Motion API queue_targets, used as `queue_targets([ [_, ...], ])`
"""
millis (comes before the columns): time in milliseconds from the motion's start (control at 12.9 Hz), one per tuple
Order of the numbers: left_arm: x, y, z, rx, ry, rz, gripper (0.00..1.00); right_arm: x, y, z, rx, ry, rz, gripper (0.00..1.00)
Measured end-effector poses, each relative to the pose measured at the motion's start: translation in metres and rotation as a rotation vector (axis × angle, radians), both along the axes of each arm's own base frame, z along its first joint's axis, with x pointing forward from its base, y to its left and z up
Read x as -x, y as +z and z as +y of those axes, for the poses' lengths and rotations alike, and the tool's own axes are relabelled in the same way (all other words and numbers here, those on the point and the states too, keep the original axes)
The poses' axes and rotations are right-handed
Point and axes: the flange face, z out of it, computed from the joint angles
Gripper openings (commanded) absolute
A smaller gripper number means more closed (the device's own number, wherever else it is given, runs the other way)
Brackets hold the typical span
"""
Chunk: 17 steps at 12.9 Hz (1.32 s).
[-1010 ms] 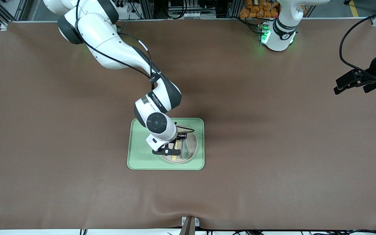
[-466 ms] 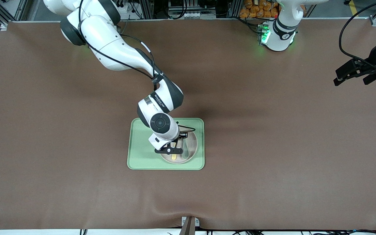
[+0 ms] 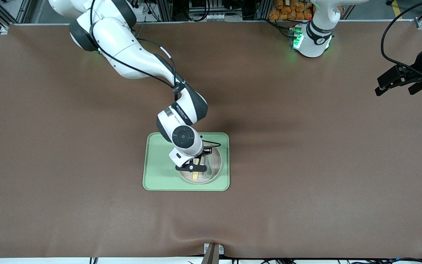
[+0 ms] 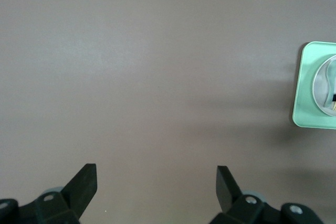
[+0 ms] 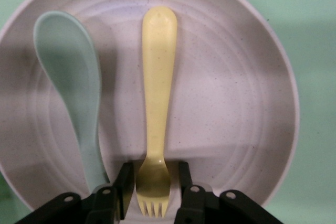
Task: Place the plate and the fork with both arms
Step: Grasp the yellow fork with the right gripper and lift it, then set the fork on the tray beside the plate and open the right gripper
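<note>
While the left gripper waits with jaws apart, right gripper jaws flank the pale-yellow plastic fork.
Grey-green plastic spoon lies alongside on round beige plate, in rectangular light-green tray.

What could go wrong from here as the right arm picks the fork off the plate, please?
The right gripper straddles the fork near its tines, far from its middle, so the fork may tip or slip when lifted. The spoon lies right beside one of the fingers and could get nudged or dragged across the plate.
</note>
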Motion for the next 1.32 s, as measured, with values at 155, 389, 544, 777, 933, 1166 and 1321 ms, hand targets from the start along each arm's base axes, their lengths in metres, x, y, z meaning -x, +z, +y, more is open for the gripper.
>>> queue_targets([
  [155,0.000,0.000,-0.001,0.000,-0.002,0.001,1.00,0.001,0.000,0.001,0.002,0.002,0.000,0.00],
  [389,0.004,-0.002,-0.005,-0.002,-0.009,0.027,1.00,-0.003,0.005,-0.001,0.003,-0.003,-0.006,0.00],
  [544,0.007,0.000,-0.009,-0.004,-0.015,0.032,1.00,-0.009,0.018,-0.005,0.006,-0.014,-0.007,0.00],
  [777,0.009,0.001,-0.012,-0.010,-0.024,0.032,1.00,-0.034,0.056,-0.036,0.008,-0.062,-0.007,0.00],
  [933,0.008,-0.003,-0.010,-0.047,-0.027,0.037,1.00,-0.050,0.069,-0.068,0.016,-0.071,0.008,0.00],
  [1166,0.006,-0.008,-0.010,-0.059,-0.062,0.035,1.00,-0.060,0.046,-0.113,0.033,-0.048,0.050,0.00],
  [1321,0.003,-0.012,-0.010,-0.059,-0.073,0.032,1.00,-0.059,0.027,-0.136,0.029,-0.033,0.049,0.00],
])
